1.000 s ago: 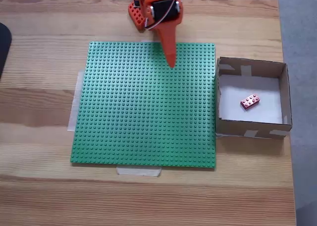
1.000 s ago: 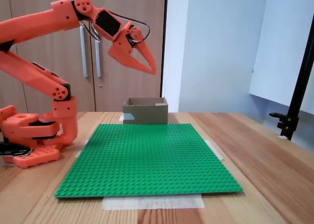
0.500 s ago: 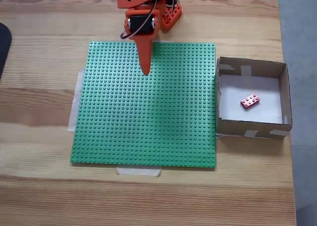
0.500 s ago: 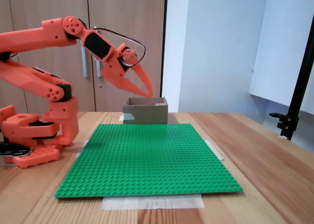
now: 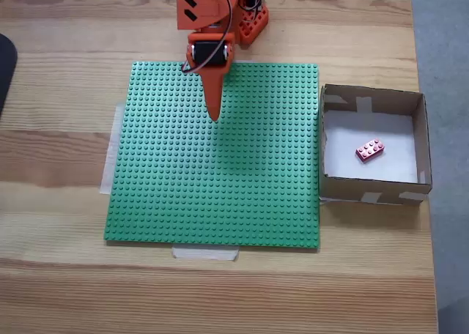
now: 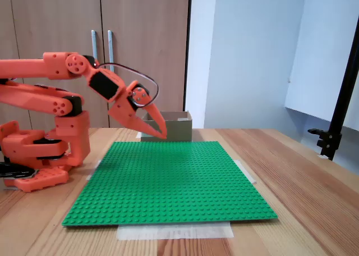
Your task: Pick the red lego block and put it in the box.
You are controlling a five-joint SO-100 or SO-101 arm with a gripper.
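Gripper (image 5: pixel 214 114) is hanging closed and empty over the baseplate (image 5: pixel 212 202). Block (image 5: pixel 370 150) is lying in the box (image 5: pixel 374 195); I am seeing little risk beyond the tip catching studs if the arm is dropping.

One fixed view looks straight down on the wooden surface (image 5: pixel 66 158) from high above. The other fixed view stands low at the surface's (image 6: pixel 314 200) edge, facing level toward the cabinets (image 6: pixel 67 54). Both share the green baseplate (image 5: pixel 220 165) (image 6: pixel 168 180), the box (image 5: pixel 421 140) (image 6: pixel 166 128) and the arm (image 5: pixel 207 23) (image 6: pixel 50 96).
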